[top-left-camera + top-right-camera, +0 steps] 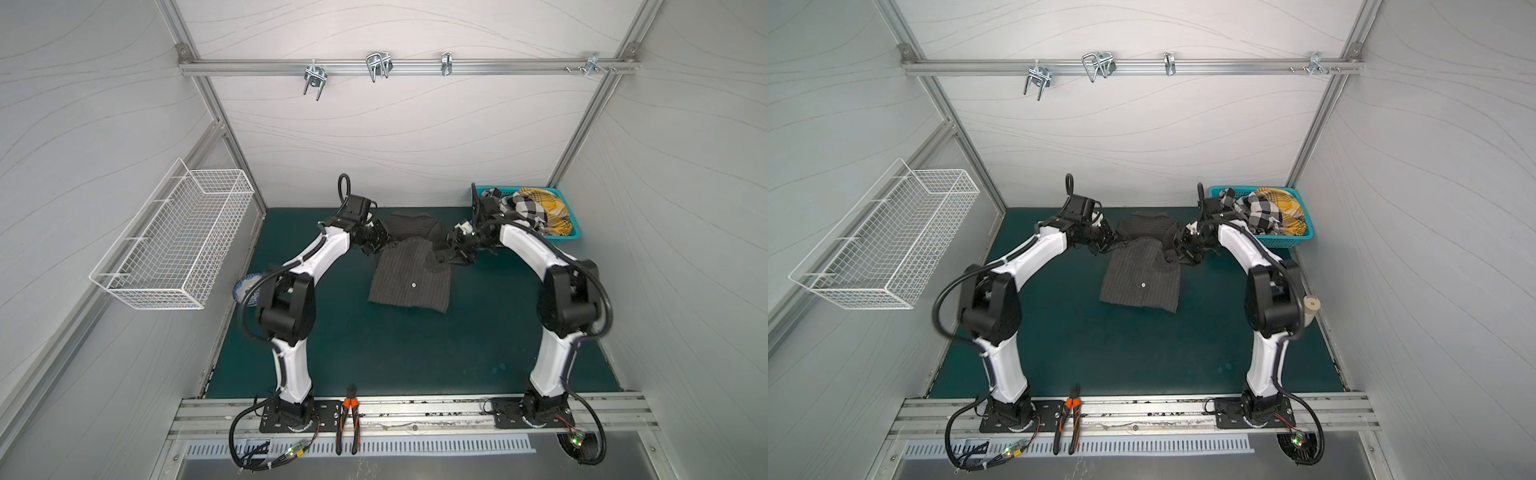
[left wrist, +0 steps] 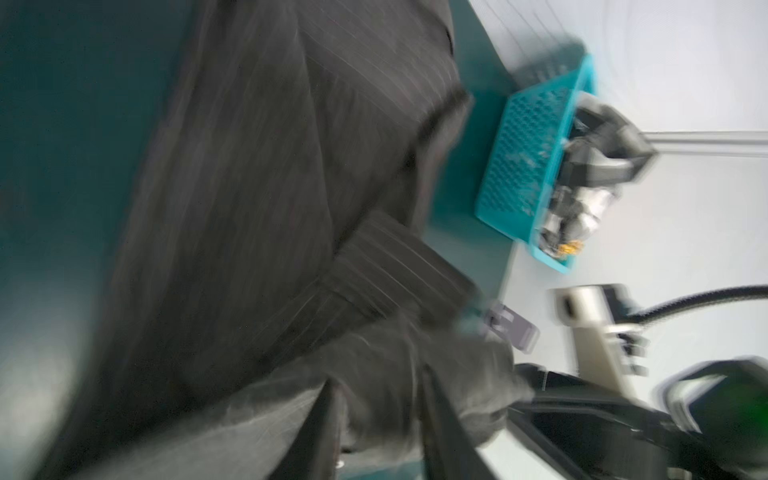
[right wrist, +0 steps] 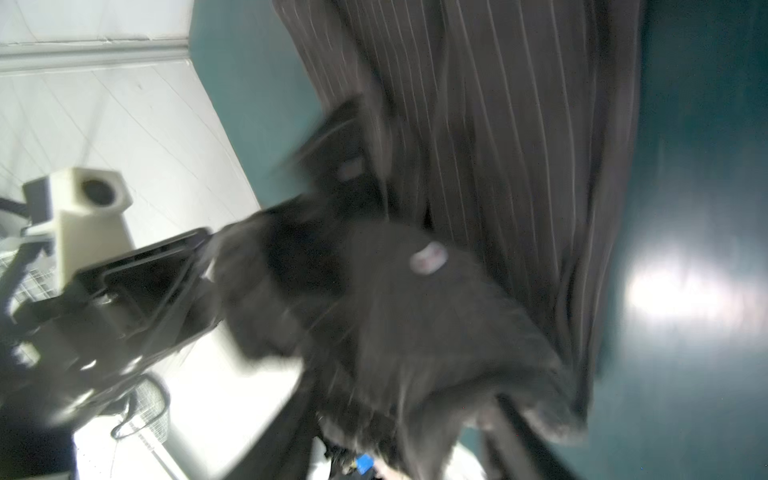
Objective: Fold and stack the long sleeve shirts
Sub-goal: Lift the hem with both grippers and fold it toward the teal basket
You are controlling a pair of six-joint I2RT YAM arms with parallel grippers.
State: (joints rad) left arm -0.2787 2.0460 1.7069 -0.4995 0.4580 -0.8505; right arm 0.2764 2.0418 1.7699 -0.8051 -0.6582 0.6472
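Note:
A dark charcoal pinstriped long sleeve shirt (image 1: 409,282) (image 1: 1142,282) lies partly folded on the green mat at the back centre, one white button (image 1: 413,285) facing up. My left gripper (image 1: 376,246) (image 1: 1106,245) is at the shirt's far left edge. My right gripper (image 1: 451,249) (image 1: 1177,249) is at its far right edge, over bunched cloth. In the blurred left wrist view the left gripper (image 2: 380,395) has its jaws apart, with grey cloth lying between them. The right gripper (image 3: 399,415) in the right wrist view has its jaws spread wide, with cloth draped across the gap.
A teal basket (image 1: 565,239) (image 1: 1287,241) with plaid clothes (image 1: 536,208) stands at the back right, close behind the right arm. A white wire basket (image 1: 174,245) hangs on the left wall. Orange-handled pliers (image 1: 348,419) lie on the front rail.

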